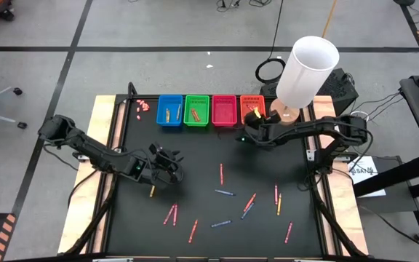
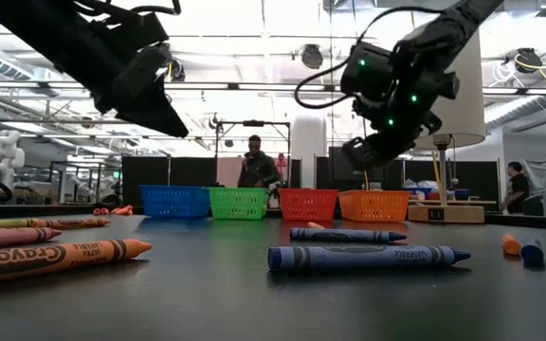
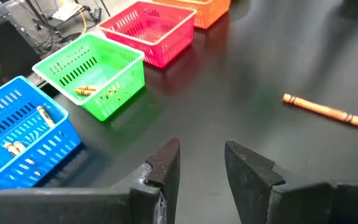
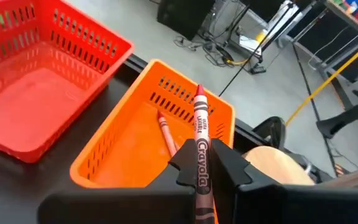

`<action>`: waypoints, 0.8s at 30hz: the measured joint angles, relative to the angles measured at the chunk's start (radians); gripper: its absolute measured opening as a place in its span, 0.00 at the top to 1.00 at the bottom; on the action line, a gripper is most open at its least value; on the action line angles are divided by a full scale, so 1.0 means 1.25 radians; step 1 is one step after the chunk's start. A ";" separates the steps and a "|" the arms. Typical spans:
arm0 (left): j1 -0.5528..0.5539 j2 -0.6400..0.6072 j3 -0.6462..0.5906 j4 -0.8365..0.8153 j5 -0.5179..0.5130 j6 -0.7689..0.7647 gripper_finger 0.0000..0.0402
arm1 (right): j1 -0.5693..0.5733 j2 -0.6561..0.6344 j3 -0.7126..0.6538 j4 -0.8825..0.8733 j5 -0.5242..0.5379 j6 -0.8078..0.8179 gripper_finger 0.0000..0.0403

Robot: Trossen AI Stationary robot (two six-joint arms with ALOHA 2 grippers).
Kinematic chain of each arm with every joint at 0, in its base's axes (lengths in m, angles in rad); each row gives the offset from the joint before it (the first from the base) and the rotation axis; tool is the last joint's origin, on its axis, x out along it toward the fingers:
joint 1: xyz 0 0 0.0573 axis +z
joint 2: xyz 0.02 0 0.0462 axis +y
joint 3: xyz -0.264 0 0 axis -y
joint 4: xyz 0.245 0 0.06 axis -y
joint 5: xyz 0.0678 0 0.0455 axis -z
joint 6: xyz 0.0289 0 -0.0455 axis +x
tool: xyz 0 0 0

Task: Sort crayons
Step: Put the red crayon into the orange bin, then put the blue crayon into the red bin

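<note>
Upper right of the high view: right gripper is pinching a red crayon, hovering over the orange basket. The basket already holds crayons. To do this drop well, I'd centre the tip over the basket floor, clear of the near wall, lower a bit, then release so the crayon doesn't bounce out. Left gripper sits centre-left, jaws partly spread and empty, with an orange crayon nearby on the mat. The remaining crayons lie scattered mid and lower frame.

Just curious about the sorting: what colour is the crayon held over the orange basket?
Red-orange, with a black-lettered wrapper; the crayon shows best in the right wrist view.
</note>
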 joint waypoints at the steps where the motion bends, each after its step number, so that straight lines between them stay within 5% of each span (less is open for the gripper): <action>1: 0.004 0.000 0.000 0.004 -0.001 0.000 0.69 | -0.008 0.000 -0.011 0.028 -0.011 -0.012 0.99; 7: 0.034 0.000 0.000 0.025 -0.002 0.000 0.69 | -0.047 0.001 -0.074 0.204 -0.089 -0.082 0.99; 14: 0.054 0.000 0.000 0.041 -0.002 0.000 0.69 | -0.076 0.001 -0.091 0.242 -0.118 -0.076 0.96; 24: 0.055 0.000 0.000 0.075 0.105 0.027 0.69 | -0.077 0.001 -0.091 0.244 -0.120 -0.096 0.68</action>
